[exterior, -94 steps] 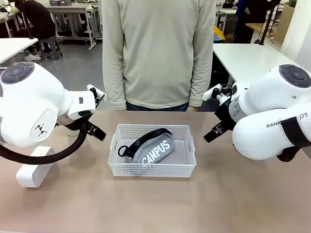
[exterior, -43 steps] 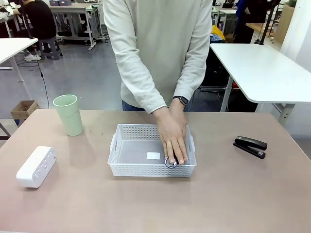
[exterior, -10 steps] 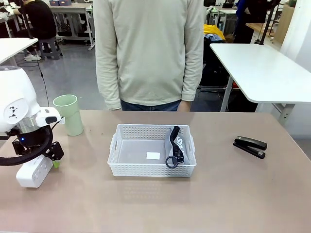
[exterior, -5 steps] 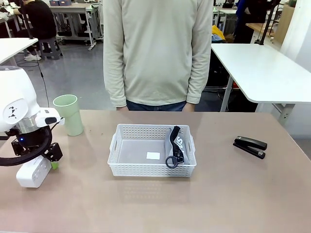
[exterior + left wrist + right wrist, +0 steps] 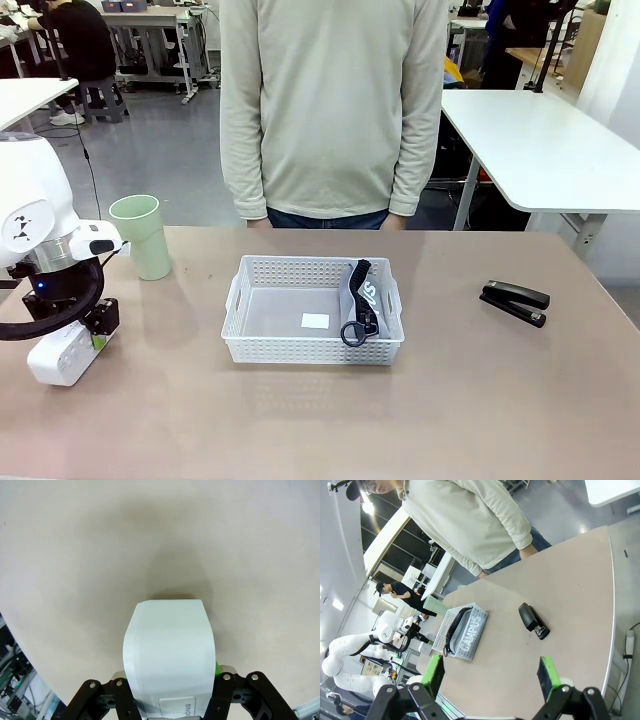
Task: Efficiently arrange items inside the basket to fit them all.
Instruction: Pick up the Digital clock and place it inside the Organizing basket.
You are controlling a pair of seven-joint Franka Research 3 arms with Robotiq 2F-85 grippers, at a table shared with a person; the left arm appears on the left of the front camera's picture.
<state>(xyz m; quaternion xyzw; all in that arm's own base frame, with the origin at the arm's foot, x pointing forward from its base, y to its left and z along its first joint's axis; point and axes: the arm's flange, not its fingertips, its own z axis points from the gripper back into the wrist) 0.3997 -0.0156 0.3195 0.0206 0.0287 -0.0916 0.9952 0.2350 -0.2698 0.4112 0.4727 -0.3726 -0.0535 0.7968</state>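
Closing entry: left gripper (image 5: 100, 327), jaws apart around the case (image 5: 60, 357) a second ago, now clamped on its right end at the table's (image 5: 450, 400) near left. Meaning, by judgement: first pick secured, lift and carry to the basket (image 5: 313, 347) come next.

- Right gripper (image 5: 492, 676): jaws apart, empty, raised.
- Basket: shallow white lattice plastic, centre.
- Pouch (image 5: 362, 298): grey fabric, black strap, on edge against the basket's right wall, rest of floor free.
- Case: smooth white hard shell, rounded corners.
- Cup (image 5: 140, 236): pale green, tapered, upright, far left.
- Stapler (image 5: 515, 302): black, right, well apart from basket.
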